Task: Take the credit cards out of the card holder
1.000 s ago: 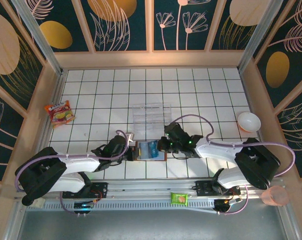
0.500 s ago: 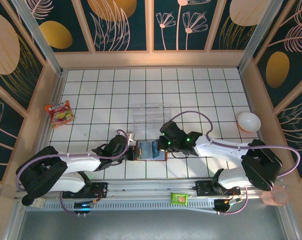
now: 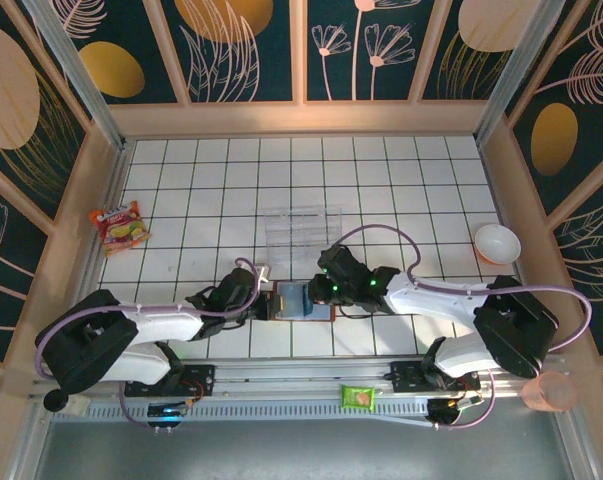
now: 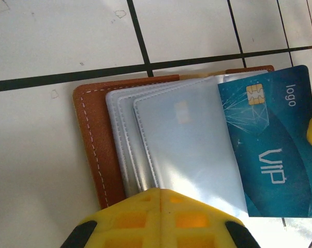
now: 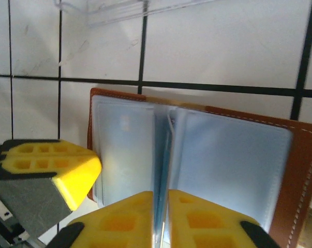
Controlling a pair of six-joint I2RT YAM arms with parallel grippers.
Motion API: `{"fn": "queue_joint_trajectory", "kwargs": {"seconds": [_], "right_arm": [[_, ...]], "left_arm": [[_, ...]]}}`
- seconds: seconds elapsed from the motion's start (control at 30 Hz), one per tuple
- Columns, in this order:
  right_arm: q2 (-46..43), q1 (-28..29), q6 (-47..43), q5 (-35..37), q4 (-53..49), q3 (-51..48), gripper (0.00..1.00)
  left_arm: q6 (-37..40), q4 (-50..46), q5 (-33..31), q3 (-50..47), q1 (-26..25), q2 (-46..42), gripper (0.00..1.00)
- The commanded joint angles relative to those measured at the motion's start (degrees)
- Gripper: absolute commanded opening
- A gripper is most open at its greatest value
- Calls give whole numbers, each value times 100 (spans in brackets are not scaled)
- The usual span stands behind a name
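Ok, card holder [image 3: 299, 300] lies open on the tiled table [image 3: 381, 180], between the two arms. Left gripper [image 4: 160, 204]: fingers together, sitting on the sleeve edge. Right gripper [image 5: 161, 219]: pinched to a slit on the blue credit card [image 4: 272, 155], which sticks partway out of a clear sleeve.

Likely a robot test booth, white gridded table [image 3: 381, 180], floral-printed panel walls [image 3: 381, 45]

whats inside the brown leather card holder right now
Clear plastic sleeves stacked in the brown leather card holder, and one blue plastic credit card marked VIP sticking partway out. Any cards in the lower sleeves are covered by the top one.
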Motion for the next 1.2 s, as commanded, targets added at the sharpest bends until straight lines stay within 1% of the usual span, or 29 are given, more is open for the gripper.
{"fn": "queue_joint_trajectory", "kwargs": {"seconds": [0.0, 0.1, 0.17, 0.27, 0.3, 0.33, 0.4, 0.53, 0.6, 0.73, 0.77, 0.8, 0.83, 0.9, 1.0, 1.07, 1.17], "right_arm": [[66, -48, 12, -185, 286, -191, 19], [123, -75, 12, -258, 393, -245, 22], [170, -92, 1, -246, 380, -230, 22], [157, -145, -61, -188, 282, -221, 10], [118, -177, -93, -199, 249, -237, 3], [57, -204, -145, -201, 204, -251, 0], [-152, -241, -327, -127, 45, -241, 0], [-702, -295, -1107, -104, -298, -115, 0], [-939, -301, -1608, 53, -518, 55, 0], [-976, -304, -2834, 77, -758, 586, 0], [-940, -306, -3124, 187, -781, 745, 0], [-893, -329, -3441, 243, -782, 892, 0], [-831, -364, -3700, 273, -831, 1038, 0], [-681, -435, -4404, 261, -973, 1407, 0], [-433, -524, -5324, 163, -1189, 1930, 0], [-206, -653, -5872, -85, -1404, 2294, 0], [235, -823, -6602, -344, -1714, 2878, 0]], "left_arm": [[115, -370, 24, -10, -11, 190, 0], [125, -372, 24, 0, -10, 217, 0], [126, -385, 24, 8, -11, 215, 0], [133, -399, 15, 15, -9, 219, 0], [135, -404, 7, 16, -4, 208, 0], [143, -424, -8, 21, -10, 201, 0], [166, -442, -20, 34, -6, 188, 0], [221, -503, -38, 93, -7, 206, 0], [247, -537, -46, 130, -7, 194, 0], [284, -671, -40, 249, -6, 41, 0], [306, -722, -23, 295, -6, -39, 8], [304, -778, -21, 338, -7, -138, 20], [310, -830, -20, 379, 2, -230, 28], [299, -971, -29, 458, 3, -494, 42], [233, -1119, 15, 532, 48, -844, 51], [186, -1219, 15, 493, 133, -1078, 54], [77, -1249, 247, 273, 510, -1395, 58]]}}
